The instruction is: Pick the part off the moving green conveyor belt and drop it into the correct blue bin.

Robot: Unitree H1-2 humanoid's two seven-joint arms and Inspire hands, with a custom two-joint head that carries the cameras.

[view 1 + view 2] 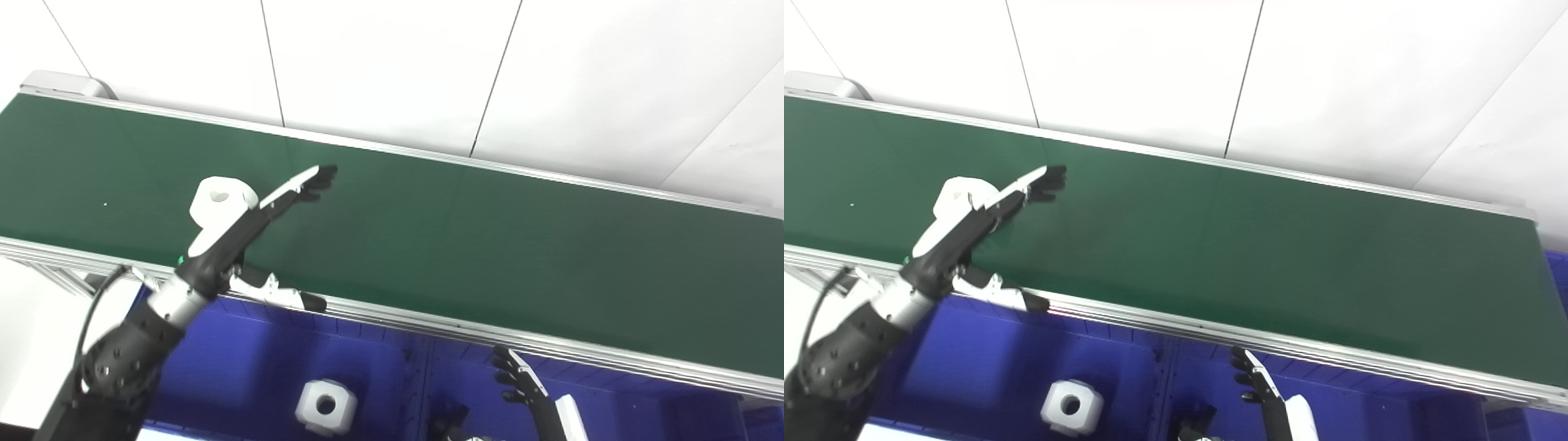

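Observation:
A white round part with a centre hole [220, 199] lies on the green conveyor belt [465, 245] at the left. My left hand [245, 229] reaches over the belt, open, fingers stretched past the part's right side and thumb low at the belt's near rail. The part sits just behind the palm and the hand does not grip it. My right hand [530, 392] is open and empty, held upright over the blue bins below the belt. In the right eye view the part [958, 193] is half hidden by the left hand [980, 229].
Blue bins [245, 367] run along the belt's near side, split by a divider [422, 380]. A white blocky part with a hole [326, 406] lies in the left bin. An aluminium rail [490, 334] edges the belt. A white panelled wall stands behind.

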